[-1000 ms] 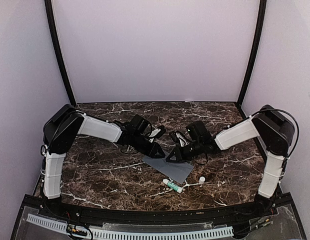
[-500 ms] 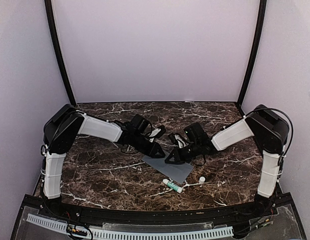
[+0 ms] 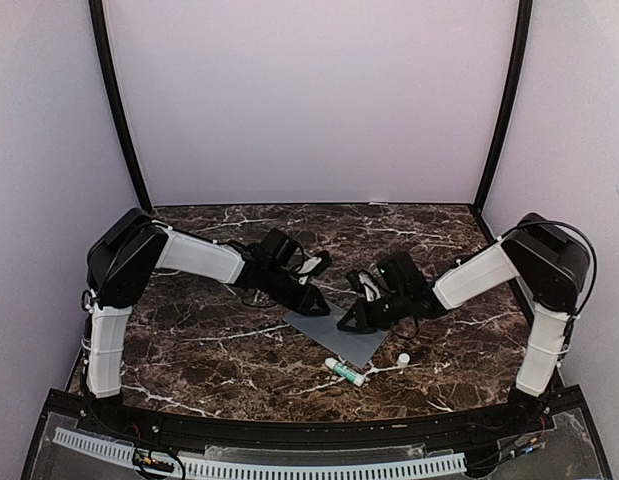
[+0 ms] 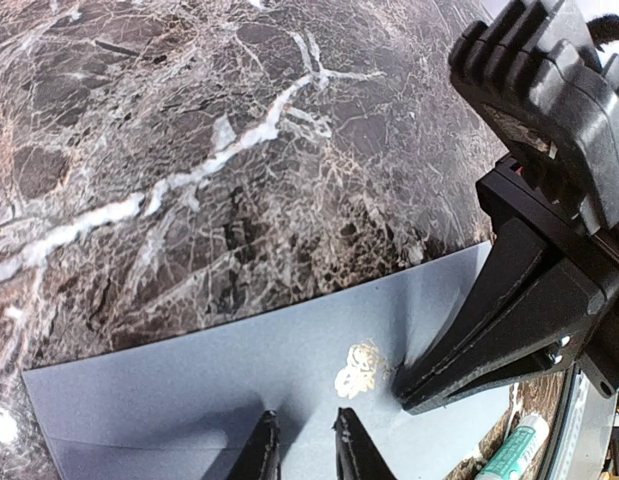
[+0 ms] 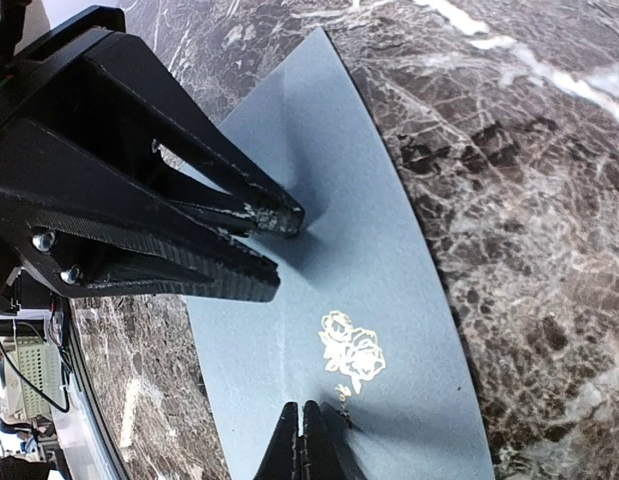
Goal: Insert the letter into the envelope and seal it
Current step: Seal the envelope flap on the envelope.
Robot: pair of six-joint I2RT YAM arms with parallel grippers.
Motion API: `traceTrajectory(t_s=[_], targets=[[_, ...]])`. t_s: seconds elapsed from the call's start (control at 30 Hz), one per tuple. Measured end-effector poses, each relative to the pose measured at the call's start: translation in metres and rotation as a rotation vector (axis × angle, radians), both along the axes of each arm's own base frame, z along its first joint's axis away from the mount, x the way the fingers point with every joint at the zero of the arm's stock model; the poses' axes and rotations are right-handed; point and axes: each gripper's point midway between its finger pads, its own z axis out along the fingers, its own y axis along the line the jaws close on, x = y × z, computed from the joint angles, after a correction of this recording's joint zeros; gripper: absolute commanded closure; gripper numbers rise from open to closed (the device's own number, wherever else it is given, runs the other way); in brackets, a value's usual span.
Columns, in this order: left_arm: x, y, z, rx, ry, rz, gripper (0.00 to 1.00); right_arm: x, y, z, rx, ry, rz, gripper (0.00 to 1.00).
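Observation:
The slate-grey envelope [image 3: 339, 338] lies flat on the marble table, showing a gold rose print [image 5: 351, 350] [image 4: 361, 368]. My left gripper [image 3: 314, 300] [image 4: 304, 440] rests its tips on the envelope [image 4: 219, 400] with a narrow gap between them and nothing held. My right gripper [image 3: 345, 322] [image 5: 307, 430] is shut, its tip pressed onto the envelope [image 5: 399, 250] right beside the rose. The two grippers face each other across the print: the right gripper [image 4: 407, 385] shows in the left wrist view, the left gripper [image 5: 281, 250] in the right wrist view. The letter is out of view.
A white and green glue stick [image 3: 345, 371] [image 4: 509, 450] lies just in front of the envelope, with its small white cap [image 3: 403, 358] to the right. Pale walls and black posts close in the table on three sides.
The right arm has shifted slightly, first leftward then back toward the right, with its tip staying on the envelope. The left arm and the envelope have not moved.

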Motion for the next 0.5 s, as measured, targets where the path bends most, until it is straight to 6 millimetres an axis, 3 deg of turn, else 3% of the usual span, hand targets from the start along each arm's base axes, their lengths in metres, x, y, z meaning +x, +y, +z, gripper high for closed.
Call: traceTrajectory(t_s=[0.33,0.5], targets=[[0.0,0.0,0.0,0.003,-0.002,-0.001,0.81,0.0,0.0,0.0,0.0,0.009,-0.011,1.0],[0.0,0.0,0.0,0.002,-0.005,-0.003,0.81,0.015,0.013,0.001,0.013,0.01,-0.022,1.0]])
